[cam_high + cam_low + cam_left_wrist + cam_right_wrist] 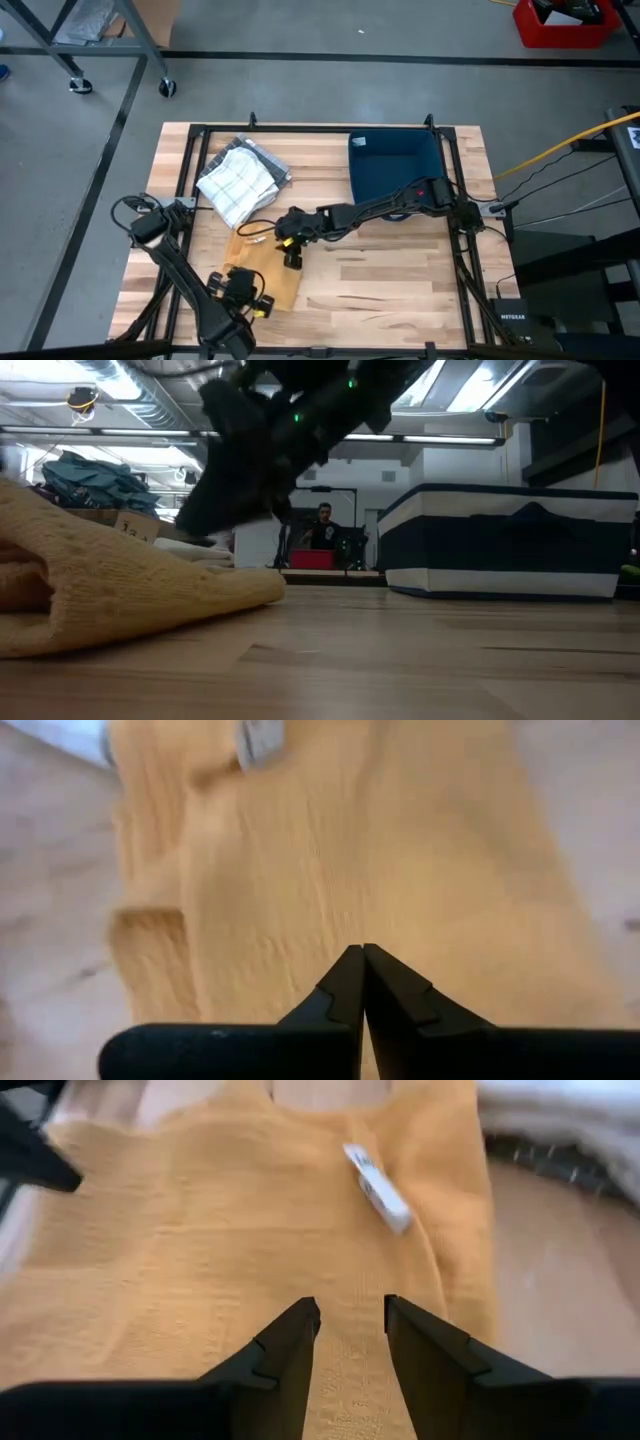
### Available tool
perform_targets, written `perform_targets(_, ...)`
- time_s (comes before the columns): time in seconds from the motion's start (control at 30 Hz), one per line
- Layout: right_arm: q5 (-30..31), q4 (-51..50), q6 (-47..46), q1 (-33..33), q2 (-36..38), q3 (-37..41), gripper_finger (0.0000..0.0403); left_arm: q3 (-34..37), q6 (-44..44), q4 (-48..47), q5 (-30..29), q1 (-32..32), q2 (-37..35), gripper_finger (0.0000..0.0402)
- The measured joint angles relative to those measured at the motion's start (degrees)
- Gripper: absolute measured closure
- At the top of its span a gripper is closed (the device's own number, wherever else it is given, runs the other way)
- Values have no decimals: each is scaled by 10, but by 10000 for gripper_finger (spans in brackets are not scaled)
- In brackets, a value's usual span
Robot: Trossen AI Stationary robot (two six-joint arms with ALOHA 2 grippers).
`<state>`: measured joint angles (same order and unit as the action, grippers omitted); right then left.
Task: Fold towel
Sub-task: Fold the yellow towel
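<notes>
The yellow towel (262,268) lies under both tools: left tool (362,956) pressed together, right tool (350,1315) spread.

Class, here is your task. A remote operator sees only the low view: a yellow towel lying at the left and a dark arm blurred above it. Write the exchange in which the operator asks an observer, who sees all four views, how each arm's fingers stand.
Operator: I can't make out the fingers above the towel. Is the right arm's pair open?
Observer: Yes. In the right wrist view the right gripper has its fingers apart, and the yellow towel shows through the gap.
Operator: And the left arm?
Observer: In the left wrist view the left gripper has its fingers shut, tips together, right over the towel.
</notes>
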<state>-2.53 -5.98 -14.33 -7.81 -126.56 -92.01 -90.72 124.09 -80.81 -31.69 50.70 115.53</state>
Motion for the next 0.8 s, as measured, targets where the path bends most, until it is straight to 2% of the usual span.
perform_targets(0.2,20,-2,67,0,40,0,270,-13,0,-55,-7,0,-39,399)
perform_targets(0.33,25,-5,162,0,59,-1,270,-14,-4,-70,-16,1,-70,399)
perform_targets(0.43,25,-7,206,0,65,-1,270,-14,-38,-64,-16,0,-85,399)
perform_targets(0.57,27,-29,205,1,66,-2,270,-14,-84,-61,-15,-2,-88,398)
perform_targets(0.67,35,-69,204,4,66,-2,270,-14,-164,-25,-14,-2,-88,398)
perform_targets(0.8,34,-101,211,5,66,-1,267,-14,-222,36,-8,-9,-88,398)
